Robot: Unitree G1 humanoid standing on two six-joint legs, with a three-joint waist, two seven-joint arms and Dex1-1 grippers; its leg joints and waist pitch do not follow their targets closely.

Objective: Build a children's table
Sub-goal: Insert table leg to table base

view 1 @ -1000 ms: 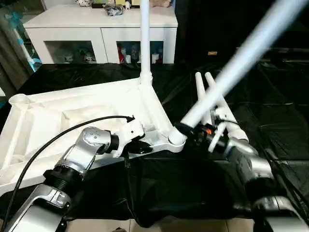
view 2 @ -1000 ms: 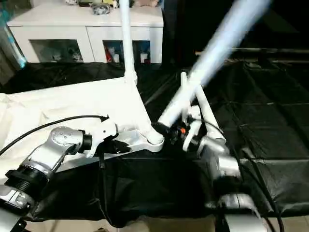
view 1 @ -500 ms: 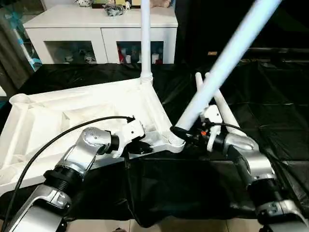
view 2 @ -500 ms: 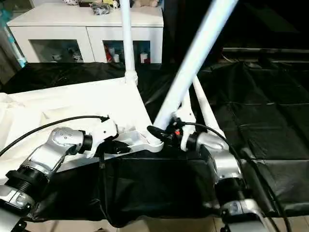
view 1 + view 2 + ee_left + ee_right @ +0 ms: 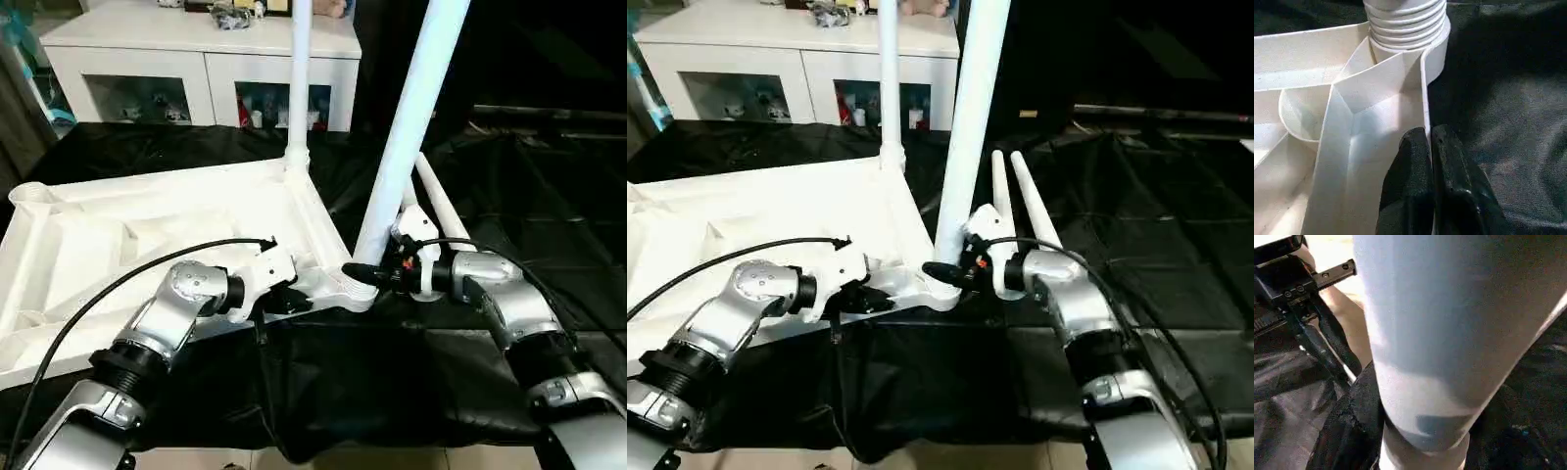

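Left eye view gives us the tabletop (image 5: 147, 230) first: it lies upside down on the black sheet (image 5: 549, 196), ribs up, with one leg (image 5: 297, 78) already standing in the far corner socket. Our second leg (image 5: 407, 137) rises nearly upright from the near corner socket (image 5: 358, 289), its long axis leaning slightly away to the right, threaded foot at the socket mouth; we cannot tell how deep it sits. The coming move, as we judge it, turns on bringing that axis square over the socket, and our right arm is the one placed for it. Two spare legs (image 5: 1019, 191) lie side by side on the sheet just beyond.

Our right gripper (image 5: 377, 276) holds the leg low, just above the socket, fingers clasped around the tube. Our left gripper (image 5: 1427, 171) has its fingers pressed together, pinching the tabletop's rim wall close beside that same corner, steadying it.
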